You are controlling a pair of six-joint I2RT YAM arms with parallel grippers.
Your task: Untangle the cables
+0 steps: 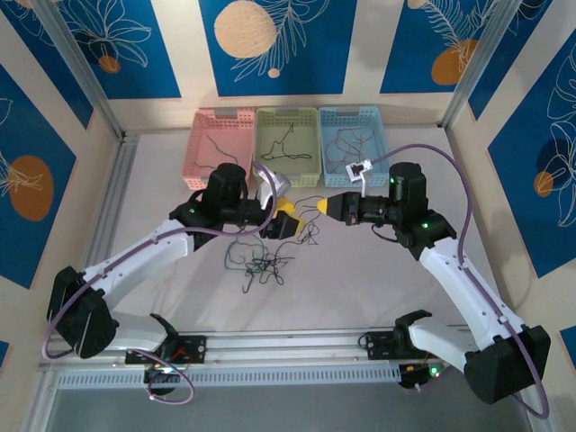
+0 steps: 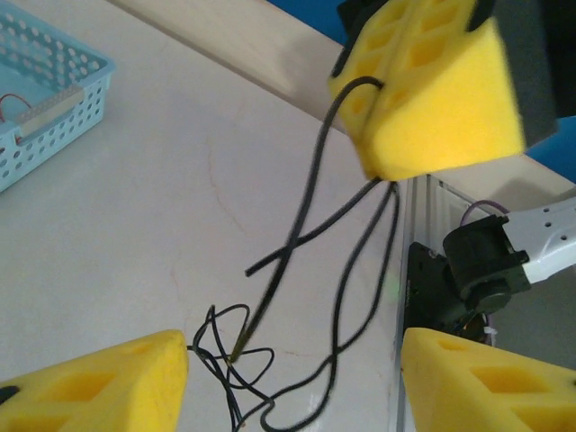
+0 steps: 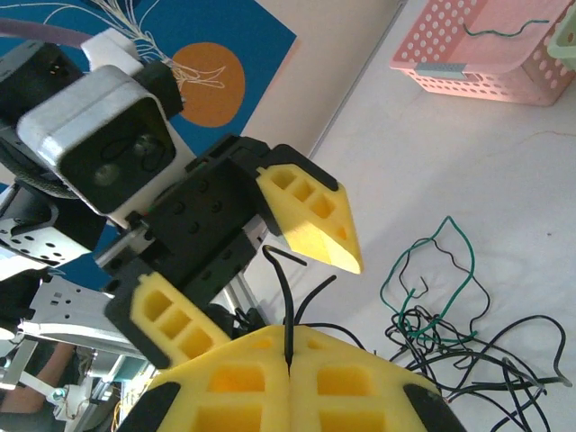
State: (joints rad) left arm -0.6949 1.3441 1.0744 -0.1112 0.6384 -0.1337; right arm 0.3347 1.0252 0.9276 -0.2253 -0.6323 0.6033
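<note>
A loose tangle of thin black and green cables [image 1: 265,259] lies on the table between the arms, and it is also in the right wrist view, cables [image 3: 450,319]. My right gripper [image 1: 323,205] is shut on a black cable [image 3: 286,306] that sticks up from the seam of its pads [image 3: 288,364]. From those pads [image 2: 432,85] black strands [image 2: 346,270] hang down to the table. My left gripper [image 2: 295,346] is open, its fingers [image 2: 99,382] standing either side of the hanging strands without gripping them. It sits just left of the right one, left gripper [image 1: 286,219].
Three baskets stand at the back, pink [image 1: 202,148], green [image 1: 266,153] and blue [image 1: 329,153], each with a wire inside. The blue basket [image 2: 45,99] lies beyond and a little right of the left gripper. A metal rail [image 1: 288,346] runs along the near edge.
</note>
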